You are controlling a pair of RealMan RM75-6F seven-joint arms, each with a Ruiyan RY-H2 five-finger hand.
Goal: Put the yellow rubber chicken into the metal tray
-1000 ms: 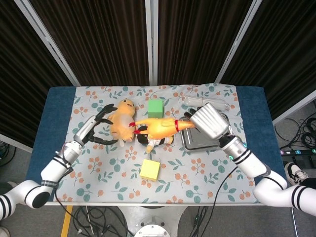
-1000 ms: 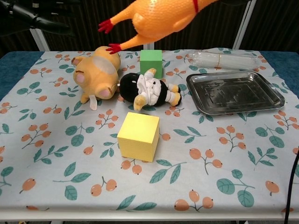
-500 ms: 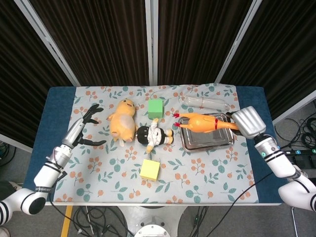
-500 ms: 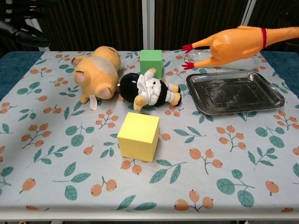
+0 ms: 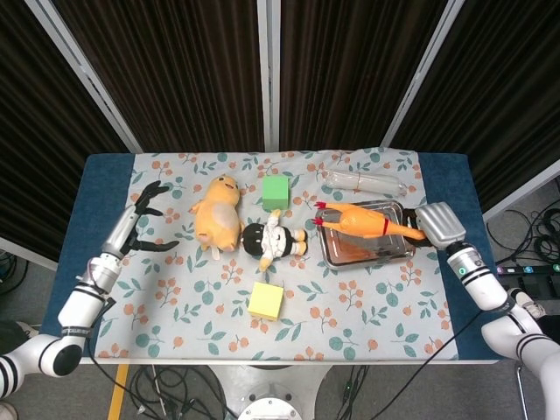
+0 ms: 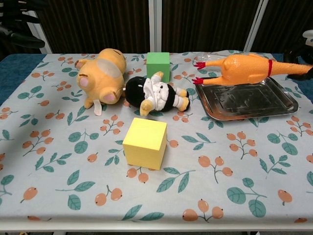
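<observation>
Over one metal tray [image 5: 398, 255]: one rubber chicken [image 5: 363, 220], right hand [image 5: 439, 226] gripping | two cubes | left hand [image 5: 138, 220] spread, empty

- dark pleated curtains [image 5: 175, 70] hang behind the table, split by pale metal struts [image 5: 269, 74]
- floral tablecloth [image 5: 201, 302] covers a blue-topped table [image 5: 94, 201]
- cables [image 5: 534, 236] trail across grey floor

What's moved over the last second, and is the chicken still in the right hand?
The right hand carried the rubber chicken rightward from above the toys, then lowered it over the metal tray. It still holds it by the head end. The left hand drew back to the left, open. The toys and blocks stayed put.
</observation>
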